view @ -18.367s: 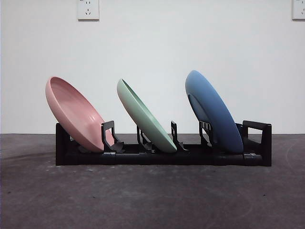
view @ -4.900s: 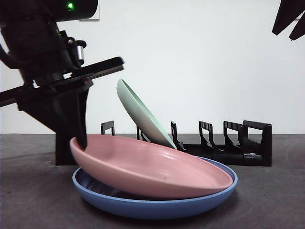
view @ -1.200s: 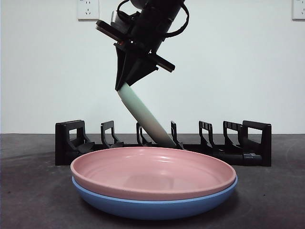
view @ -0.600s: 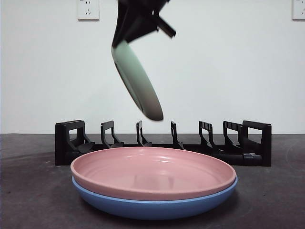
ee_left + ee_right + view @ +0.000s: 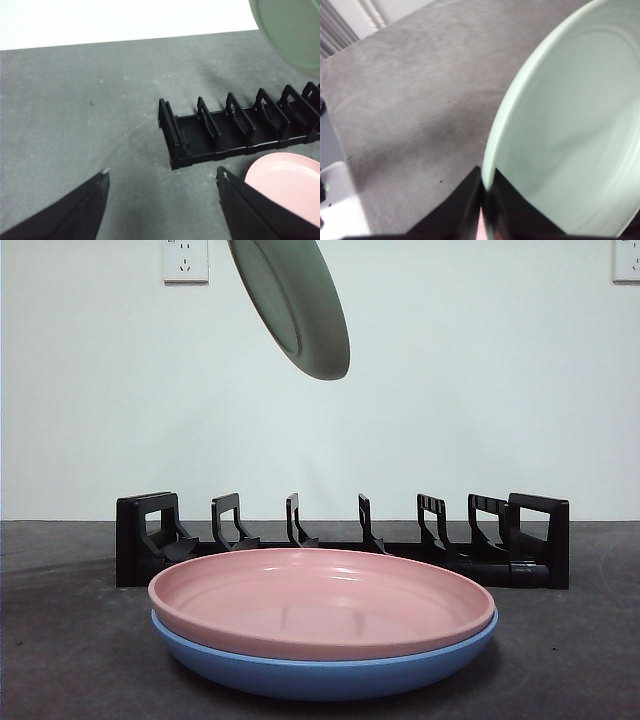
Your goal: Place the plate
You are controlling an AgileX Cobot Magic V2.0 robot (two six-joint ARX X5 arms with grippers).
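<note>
A green plate (image 5: 292, 302) hangs tilted high above the black dish rack (image 5: 340, 550), its top cut off by the picture's edge. My right gripper (image 5: 486, 197) is shut on the green plate's rim (image 5: 560, 125). The plate also shows in the left wrist view (image 5: 290, 32). A pink plate (image 5: 320, 600) lies stacked in a blue plate (image 5: 330, 672) on the table in front of the rack. My left gripper (image 5: 162, 182) is open and empty, above the table near the rack's end (image 5: 172, 135).
The rack's slots (image 5: 240, 117) are all empty. The dark grey table (image 5: 75, 110) stretches to a white wall behind the rack. Wall sockets (image 5: 185, 258) sit high on the wall.
The green plate has been lifted out of the rack and risen steadily upward. The gripper holding it has left the front view at the top. The pink and blue plates have moved from the rack to the table.
</note>
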